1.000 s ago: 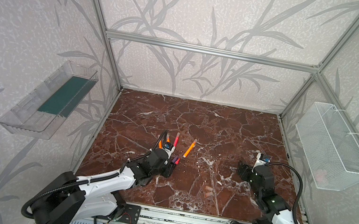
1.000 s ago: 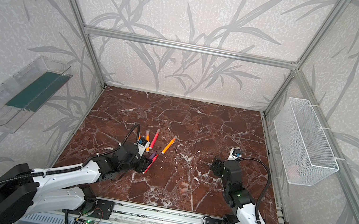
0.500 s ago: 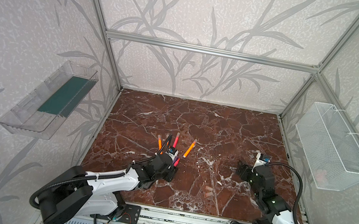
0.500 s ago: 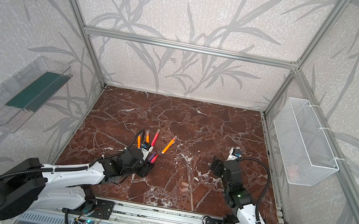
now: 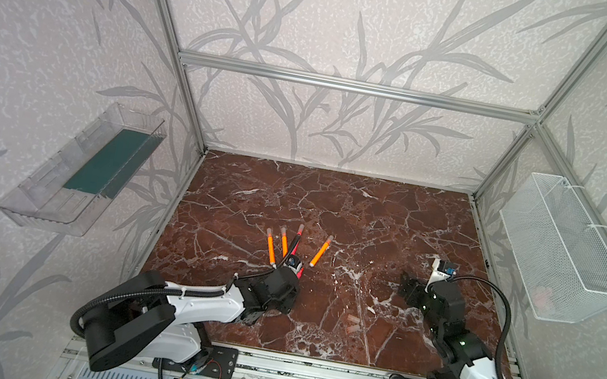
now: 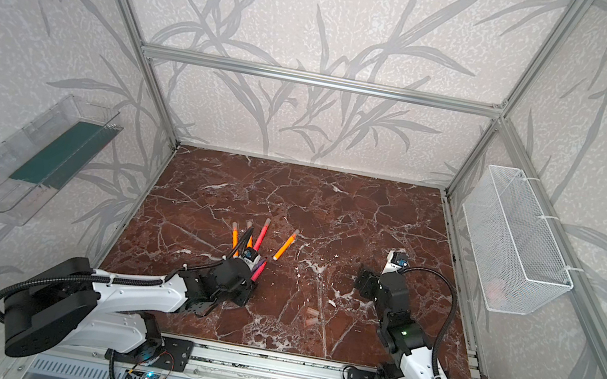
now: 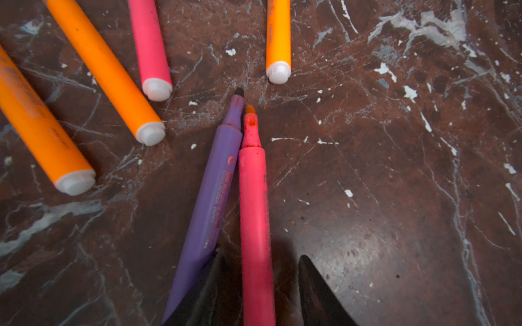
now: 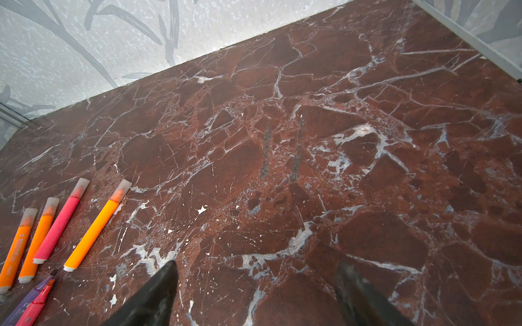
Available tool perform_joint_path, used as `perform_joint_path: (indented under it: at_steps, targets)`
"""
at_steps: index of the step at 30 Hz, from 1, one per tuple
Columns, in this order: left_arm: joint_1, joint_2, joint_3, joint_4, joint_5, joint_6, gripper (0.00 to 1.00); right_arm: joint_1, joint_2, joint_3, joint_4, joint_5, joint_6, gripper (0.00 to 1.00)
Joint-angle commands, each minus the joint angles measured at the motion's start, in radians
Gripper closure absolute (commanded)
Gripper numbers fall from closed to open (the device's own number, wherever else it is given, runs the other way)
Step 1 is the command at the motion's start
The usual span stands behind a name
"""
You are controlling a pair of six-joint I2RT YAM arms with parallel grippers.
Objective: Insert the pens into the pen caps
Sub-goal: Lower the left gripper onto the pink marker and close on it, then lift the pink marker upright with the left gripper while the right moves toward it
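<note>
Two uncapped pens lie side by side on the marble: a purple pen (image 7: 209, 197) and a red-pink pen (image 7: 254, 203). My left gripper (image 7: 261, 254) straddles the red-pink pen, open, with a gap to one finger; the purple pen lies just outside the other finger. From above, my left gripper (image 5: 288, 276) hides most of both pens. Beyond them lie three orange pens (image 5: 320, 251) and one red-pink pen (image 5: 297, 240), each wearing a translucent pen cap (image 8: 123, 189). Two loose pen caps (image 5: 353, 323) lie near the front middle. My right gripper (image 8: 257, 266) hangs open over bare marble at the right (image 5: 408, 289).
A clear plastic tray (image 5: 84, 177) hangs on the left wall. A white wire basket (image 5: 560, 252) hangs on the right wall. An aluminium rail (image 5: 304, 368) runs along the front edge, and frame posts stand at the corners.
My left gripper has shifted slightly toward the front and its jaws have narrowed around the red-pink pen. The right arm has not moved.
</note>
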Motion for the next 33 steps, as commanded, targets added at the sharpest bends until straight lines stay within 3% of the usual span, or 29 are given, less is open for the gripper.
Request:
perform_joint_path:
  at_steps: [1,5,9,16,22,24,27,30,33]
  targets:
    - [-0.007,0.034,0.039,-0.044,-0.017,-0.013,0.55,-0.003,-0.009,-0.007,0.015,-0.005,-0.01,0.14]
    - [-0.013,0.075,0.053,-0.047,-0.021,-0.006,0.59,-0.003,-0.016,-0.01,0.014,-0.006,-0.009,0.14]
    - [-0.015,0.087,0.071,-0.067,-0.023,0.0,0.72,-0.003,-0.022,-0.012,0.013,0.002,-0.007,0.14]
    - [-0.015,0.098,0.072,-0.069,-0.029,0.015,0.85,-0.003,-0.016,-0.009,0.009,0.006,-0.007,0.14]
    - [-0.015,0.051,0.054,-0.04,0.003,0.024,0.9,-0.003,-0.042,-0.011,-0.008,0.003,0.0,0.14]
    - [-0.017,0.002,0.027,-0.004,0.046,0.024,0.91,-0.003,-0.066,-0.007,-0.033,-0.05,0.021,0.15]
    - [-0.019,-0.113,-0.018,0.045,0.127,0.021,0.94,0.008,-0.108,-0.038,0.009,-0.236,0.114,0.2]
    - [-0.018,-0.238,-0.045,0.048,0.174,0.007,0.98,0.103,-0.132,-0.091,0.151,-0.281,0.242,0.21]
    - [-0.02,-0.348,-0.085,0.054,0.191,0.001,1.0,0.316,-0.126,-0.079,0.191,-0.132,0.262,0.21]
